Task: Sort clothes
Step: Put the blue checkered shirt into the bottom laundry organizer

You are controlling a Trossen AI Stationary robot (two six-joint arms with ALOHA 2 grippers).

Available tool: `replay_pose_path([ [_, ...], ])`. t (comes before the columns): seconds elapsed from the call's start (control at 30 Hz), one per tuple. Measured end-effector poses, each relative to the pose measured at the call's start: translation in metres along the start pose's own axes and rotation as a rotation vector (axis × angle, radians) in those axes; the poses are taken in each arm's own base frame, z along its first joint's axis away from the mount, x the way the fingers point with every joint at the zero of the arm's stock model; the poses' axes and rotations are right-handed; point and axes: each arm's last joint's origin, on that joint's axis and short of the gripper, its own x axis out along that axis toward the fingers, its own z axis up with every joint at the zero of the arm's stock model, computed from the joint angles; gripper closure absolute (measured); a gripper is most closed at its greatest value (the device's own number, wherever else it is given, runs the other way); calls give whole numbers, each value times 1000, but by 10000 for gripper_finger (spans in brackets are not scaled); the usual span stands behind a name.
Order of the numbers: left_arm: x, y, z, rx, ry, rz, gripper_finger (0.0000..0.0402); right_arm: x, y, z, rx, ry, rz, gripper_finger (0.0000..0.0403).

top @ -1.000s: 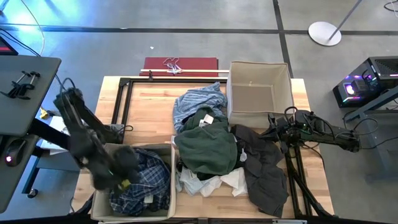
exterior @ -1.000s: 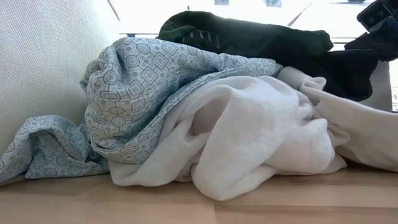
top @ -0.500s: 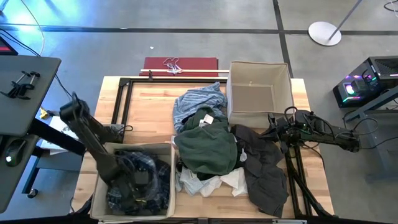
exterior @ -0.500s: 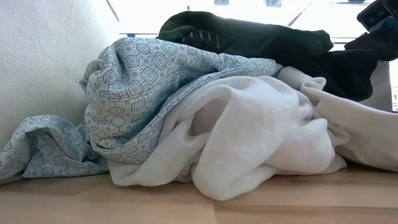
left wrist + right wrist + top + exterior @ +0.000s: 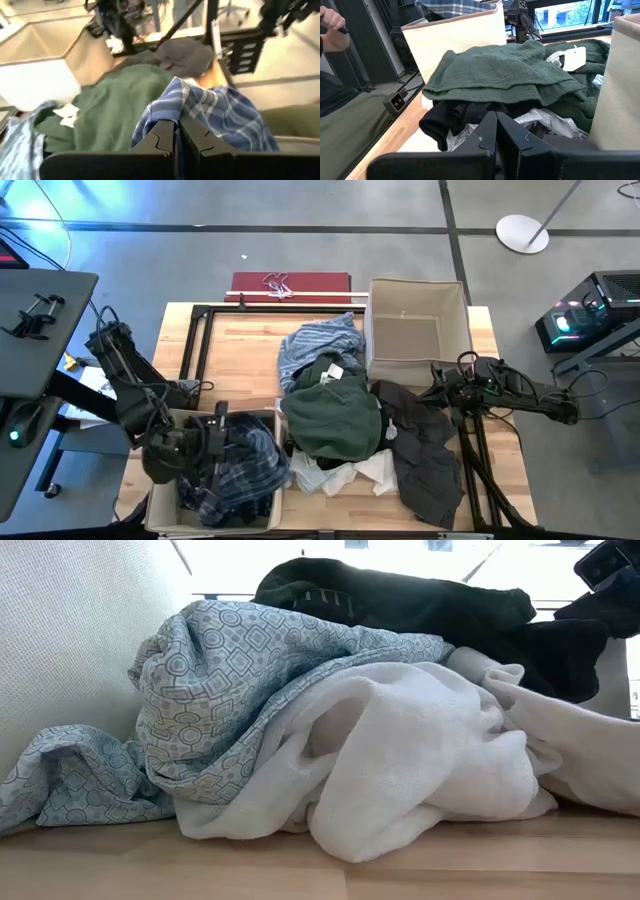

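The high camera is looking down at a slant on the whole desk (image 5: 240,345). The low camera is sitting at desk height, pressed close against the clothes pile. Both wrist cameras are facing inward, sharing the dark green top (image 5: 107,107) with the overhead view.

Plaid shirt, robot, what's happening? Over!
Left gripper shut on plaid shirt, over the near-left box. Right gripper shut, empty, waiting beside the green top. Nothing in the way.

navy-white plaid shirt (image 5: 235,470), dk green top (image 5: 335,418), charcoal piece (image 5: 425,455), beige boxes (image 5: 415,330)
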Motion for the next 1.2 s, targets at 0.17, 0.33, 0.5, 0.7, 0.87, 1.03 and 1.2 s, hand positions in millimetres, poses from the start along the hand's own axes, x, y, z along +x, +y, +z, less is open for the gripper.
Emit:
replay_pose_path([
  [0.17,5,1,-14,-115,312,-331,398,0,0,0,0,0,-1,402],
  [0.33,-10,3,-40,-267,637,-254,398,0,0,0,0,0,0,402],
  [0.5,-7,18,-70,-305,888,48,377,0,0,0,0,0,0,402],
  [0.7,3,32,-66,-494,875,24,284,0,0,0,0,0,0,402],
  [0.87,-6,46,-45,-673,701,-115,189,0,0,0,0,0,-1,402],
  [1.03,-21,60,-24,-795,476,-232,127,0,0,0,0,0,-1,402],
  [1.2,-10,52,-31,-717,493,-170,135,0,0,0,0,0,0,402],
])
